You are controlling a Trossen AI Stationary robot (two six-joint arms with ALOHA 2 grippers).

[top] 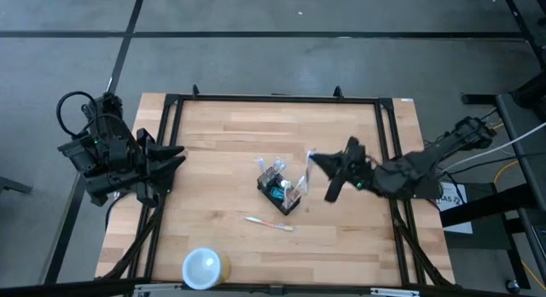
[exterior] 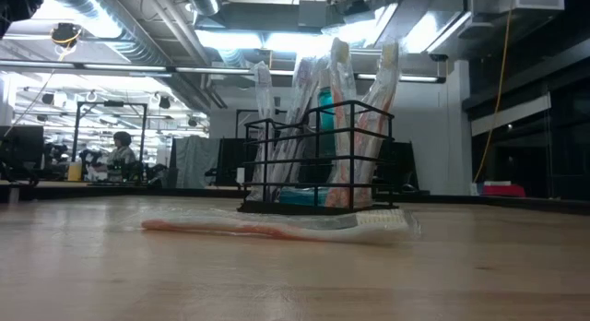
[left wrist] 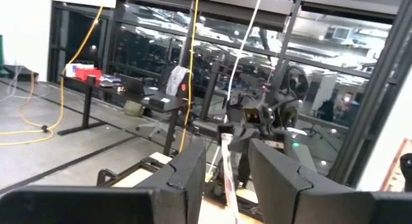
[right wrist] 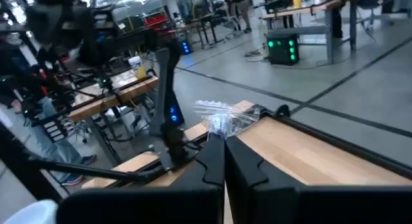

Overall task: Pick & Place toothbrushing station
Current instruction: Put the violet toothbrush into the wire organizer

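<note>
We see the toothbrushing station [top: 281, 186] mid-bench [top: 222, 143], a wrapped toothbrush [top: 269, 222] lying just beside it. The right gripper [top: 312, 158] pinches a clear wrapped packet [right wrist: 221, 118]; the left gripper [top: 177, 154] waits half-open at the bench's left edge.

a large open robotics lab or workshop: exposed ducts and strip lights [exterior: 230, 37] run along the ceiling, rows of workbenches [right wrist: 116, 89] carry gear, yellow cables [left wrist: 61, 89] trail over a grey concrete floor [top: 273, 66], and a person [exterior: 121, 153] sits at a far desk behind the wooden table [top: 222, 135].
</note>
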